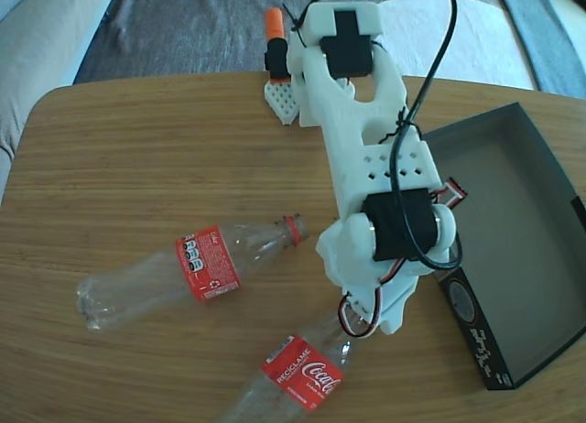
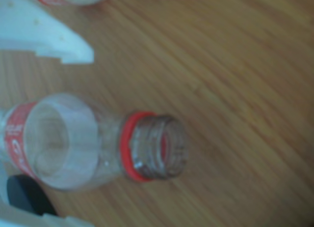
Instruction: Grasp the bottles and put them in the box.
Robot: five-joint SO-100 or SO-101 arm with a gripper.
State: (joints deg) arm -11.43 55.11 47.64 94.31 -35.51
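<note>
Wrist view shows my white plastic fingers (image 2: 49, 35) spread apart on either side of a clear plastic bottle with a red wrap label and red neck ring (image 2: 98, 148), lying near the table's near edge, not clamped. A second, matching bottle (image 1: 183, 267) lies mid-table, and the shallow cardboard box with a grey inside (image 1: 540, 286) sits empty at the wooden table's (image 1: 137, 167) right edge.

Clear plastic bottle at bottom edge (image 1: 295, 379), fixed view: red wrap label reads "RECICLAME" in small white capitals, white "Coca" script below it, rest of word cut off.

Second clear plastic bottle, lying left (image 1: 188, 269): red label carries small white print and round symbols, too small to read.

Shallow cardboard box (image 1: 477, 333): white print and round mark on dark outer side, illegible.

Wrist view: label lettering blurred, unreadable.
</note>
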